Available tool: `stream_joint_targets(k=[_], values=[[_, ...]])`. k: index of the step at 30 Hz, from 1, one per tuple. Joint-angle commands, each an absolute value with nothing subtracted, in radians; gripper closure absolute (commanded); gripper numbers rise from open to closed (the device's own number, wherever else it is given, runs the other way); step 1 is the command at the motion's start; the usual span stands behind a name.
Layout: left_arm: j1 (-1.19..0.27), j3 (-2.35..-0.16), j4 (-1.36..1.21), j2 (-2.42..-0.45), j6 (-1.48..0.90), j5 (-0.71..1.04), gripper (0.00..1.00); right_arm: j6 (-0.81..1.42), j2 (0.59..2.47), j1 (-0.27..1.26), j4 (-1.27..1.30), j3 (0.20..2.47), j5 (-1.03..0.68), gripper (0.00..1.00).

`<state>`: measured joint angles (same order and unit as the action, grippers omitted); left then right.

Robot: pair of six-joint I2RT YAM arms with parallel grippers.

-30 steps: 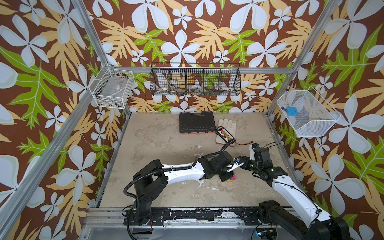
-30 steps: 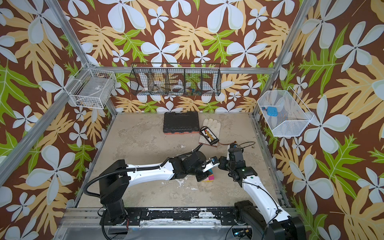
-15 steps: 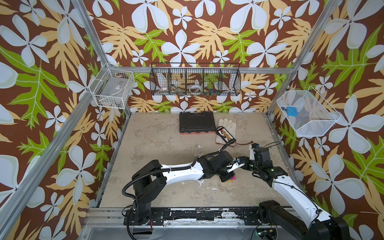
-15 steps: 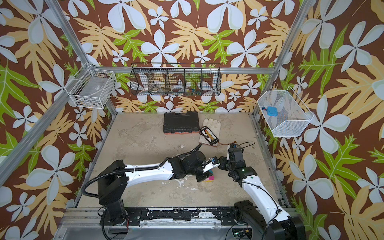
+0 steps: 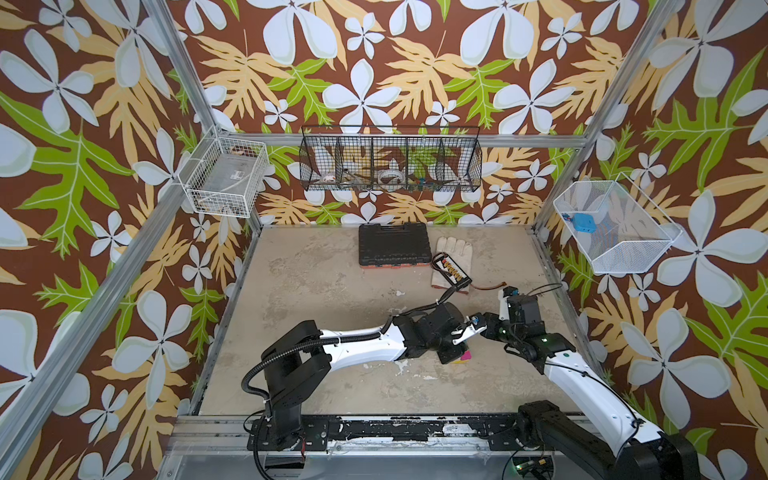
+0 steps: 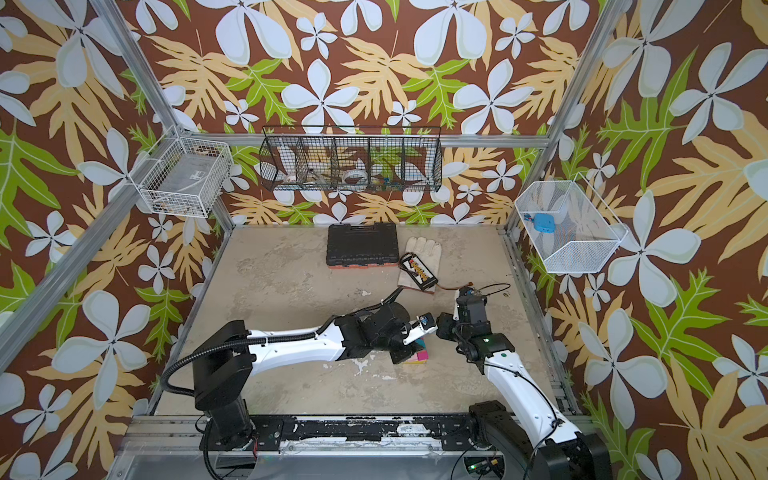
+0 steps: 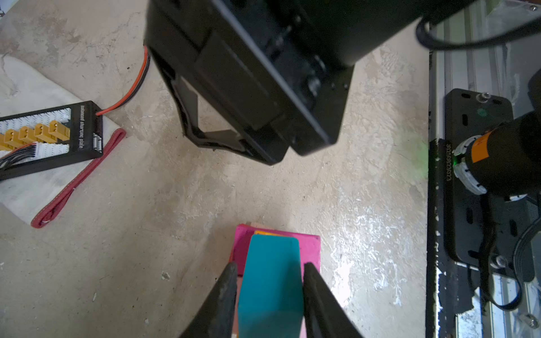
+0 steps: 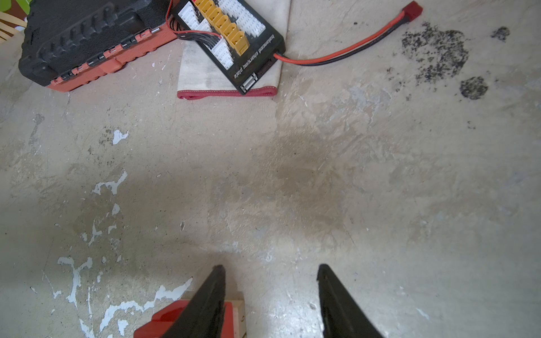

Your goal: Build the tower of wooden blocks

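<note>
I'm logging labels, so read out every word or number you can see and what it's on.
"balanced charging plate": on the charging board.
"JQ250823023", first characters unsure: on the black plate.
Marks on the board's sockets are too small to read.

Wood blk tower (image 6: 420,356): low stack, teal blk (image 7: 270,278) atop pink blks (image 7: 310,248).

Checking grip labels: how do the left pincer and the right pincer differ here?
The left pincer is closed on a teal block over the wood block tower; the right pincer holds nothing. The left pincer's gap is narrower than the right pincer's. Both have black tapered fingers.
</note>
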<state>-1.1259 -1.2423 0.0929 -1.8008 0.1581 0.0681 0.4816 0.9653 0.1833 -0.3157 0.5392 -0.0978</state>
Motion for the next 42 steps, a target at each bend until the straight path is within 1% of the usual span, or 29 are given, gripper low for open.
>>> stream_joint_targets(k=[1, 12, 17, 19, 20, 21, 25, 27, 28, 29, 31, 33, 34, 36, 38, 40, 42], values=[[-1.124, -1.231, 0.071, -1.786, 0.168, 0.063, 0.58, 0.472, 0.966, 0.183, -0.302, 0.540, -0.095, 0.49], [-1.124, -1.214, 0.051, -1.768, 0.168, 0.059, 0.54, 0.472, 0.965, 0.183, -0.303, 0.540, -0.094, 0.49], [-1.124, -1.212, 0.043, -1.700, 0.149, 0.044, 0.51, 0.471, 0.964, 0.183, -0.309, 0.557, -0.077, 0.48], [-1.126, -1.209, 0.042, -1.639, 0.137, 0.016, 0.45, 0.475, 0.958, 0.183, -0.334, 0.580, -0.086, 0.45], [-1.124, -1.198, 0.037, -1.609, 0.135, 0.005, 0.33, 0.478, 0.951, 0.183, -0.343, 0.592, -0.100, 0.40], [-1.124, -1.182, 0.026, -1.568, 0.132, -0.010, 0.01, 0.484, 0.938, 0.183, -0.345, 0.603, -0.121, 0.33], [-1.123, -1.091, -0.042, -1.393, 0.089, -0.113, 0.00, 0.512, 0.887, 0.183, -0.335, 0.656, -0.155, 0.11], [-1.120, -1.030, -0.084, -1.287, 0.065, -0.191, 0.00, 0.538, 0.880, 0.183, -0.322, 0.692, -0.127, 0.06], [-1.113, -0.998, -0.115, -1.239, 0.046, -0.243, 0.00, 0.549, 0.885, 0.183, -0.320, 0.711, -0.093, 0.02], [-1.091, -0.958, -0.147, -1.179, 0.012, -0.294, 0.00, 0.567, 0.897, 0.182, -0.315, 0.734, -0.039, 0.00], [-1.006, -0.876, -0.204, -1.057, -0.082, -0.387, 0.00, 0.554, 0.935, 0.183, -0.270, 0.763, 0.048, 0.00], [-0.886, -0.749, -0.263, -0.949, -0.194, -0.577, 0.00, 0.525, 0.973, 0.183, -0.169, 0.753, 0.132, 0.00], [-0.840, -0.685, -0.299, -0.894, -0.207, -0.626, 0.00, 0.517, 0.988, 0.182, -0.130, 0.743, 0.164, 0.00], [-0.774, -0.480, -0.491, -0.774, -0.125, -0.731, 0.00, 0.489, 1.010, 0.181, -0.039, 0.704, 0.268, 0.00], [-0.720, -0.308, -0.634, -0.657, -0.046, -0.756, 0.00, 0.447, 1.014, 0.181, 0.094, 0.617, 0.363, 0.00], [-0.626, -0.191, -0.691, -0.577, -0.070, -0.761, 0.00, 0.330, 1.023, 0.182, 0.334, 0.477, 0.417, 0.00], [-0.481, -0.128, -0.696, -0.569, -0.138, -0.715, 0.00, 0.207, 1.069, 0.181, 0.585, 0.326, 0.477, 0.00]])
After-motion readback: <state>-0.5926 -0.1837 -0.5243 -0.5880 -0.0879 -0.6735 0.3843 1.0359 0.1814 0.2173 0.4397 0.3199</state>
